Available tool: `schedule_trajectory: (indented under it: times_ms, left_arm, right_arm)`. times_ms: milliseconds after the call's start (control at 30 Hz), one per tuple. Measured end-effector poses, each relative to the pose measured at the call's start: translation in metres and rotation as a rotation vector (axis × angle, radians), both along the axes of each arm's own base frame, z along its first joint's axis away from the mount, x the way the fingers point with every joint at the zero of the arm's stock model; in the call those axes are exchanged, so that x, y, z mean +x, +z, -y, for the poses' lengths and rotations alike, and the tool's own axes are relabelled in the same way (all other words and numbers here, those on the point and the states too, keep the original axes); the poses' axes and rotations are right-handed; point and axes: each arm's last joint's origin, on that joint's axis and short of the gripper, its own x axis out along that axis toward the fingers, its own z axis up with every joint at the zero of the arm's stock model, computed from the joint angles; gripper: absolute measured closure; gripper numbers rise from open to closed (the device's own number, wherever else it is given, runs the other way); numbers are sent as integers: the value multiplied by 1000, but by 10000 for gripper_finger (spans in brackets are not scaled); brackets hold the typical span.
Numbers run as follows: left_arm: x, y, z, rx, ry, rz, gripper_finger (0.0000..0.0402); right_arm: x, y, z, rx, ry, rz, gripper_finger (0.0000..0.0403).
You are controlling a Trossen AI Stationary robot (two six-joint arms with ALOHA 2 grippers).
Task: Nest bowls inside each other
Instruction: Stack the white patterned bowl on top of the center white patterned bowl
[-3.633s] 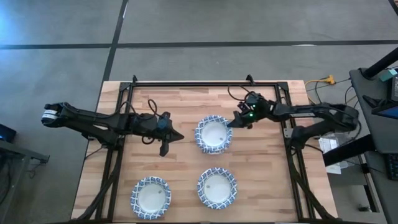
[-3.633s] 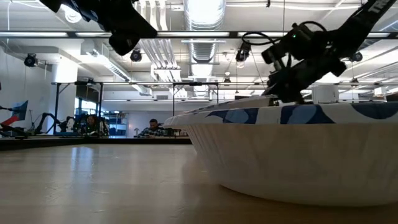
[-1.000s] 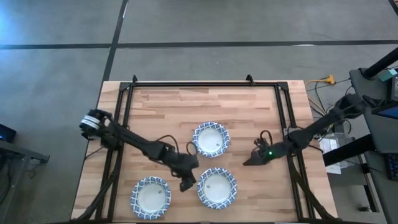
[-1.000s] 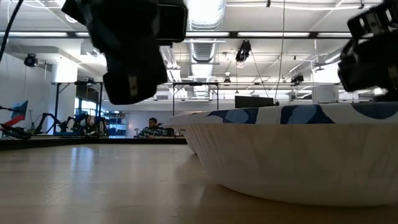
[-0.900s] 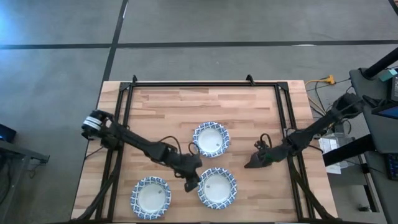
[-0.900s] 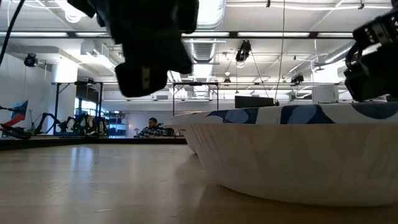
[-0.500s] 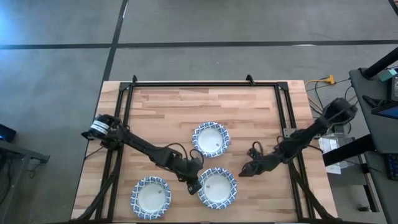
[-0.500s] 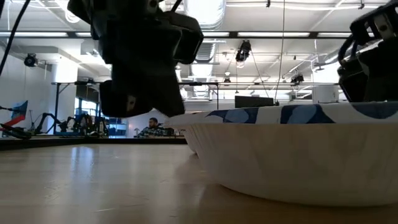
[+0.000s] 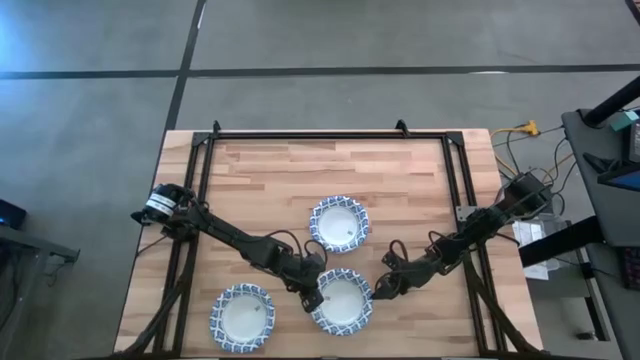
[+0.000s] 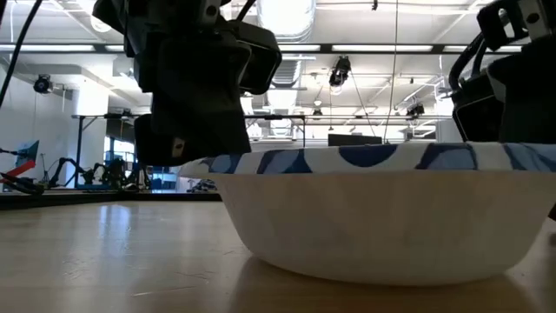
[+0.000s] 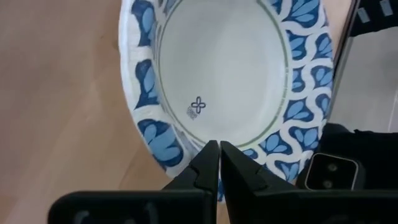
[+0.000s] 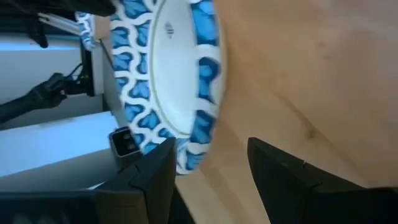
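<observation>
- Where the tabletop [image 9: 250, 170] nears its front left corner, one bowl [image 9: 242, 317] sits alone, well apart from both arms.
- Left end effector [image 9: 311, 297] reaches in from the left edge and sits at the left rim of the front-centre bowl [image 9: 341, 301]; in the left wrist view its fingers [image 11: 211, 163] are pressed together, tips right at the patterned rim, gripping nothing that can be made out.
- Front-centre bowl rests upright on the wood, white inside, blue lattice rim; it fills the low view [image 10: 373, 213], with the left end effector [image 10: 195, 87] dark behind its left side.
- Third bowl [image 9: 339, 223] lies near the middle of the tabletop, just behind the front-centre one, untouched.
- Right end effector [image 9: 381, 289] comes in from the right edge and is low at the right rim of the front-centre bowl; its fingers [image 12: 152, 171] are partly open, the rim just ahead of them, not held.
</observation>
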Motion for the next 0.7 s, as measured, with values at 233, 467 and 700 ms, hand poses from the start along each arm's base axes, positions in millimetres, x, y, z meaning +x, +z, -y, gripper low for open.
schedule_trajectory:
  times_ms: [233,467,700]
  left_arm:
    - [-3,-3,0,10,-3,-25,402]
    - [-8,-11,-2,25,-4,-54,401]
    - [-9,-13,-3,30,-6,-58,401]
  right_arm:
    - [-3,14,5,-11,-11,61,211]
    - [-1,10,5,-14,-24,35,211]
    - [14,22,4,-18,-32,93,211]
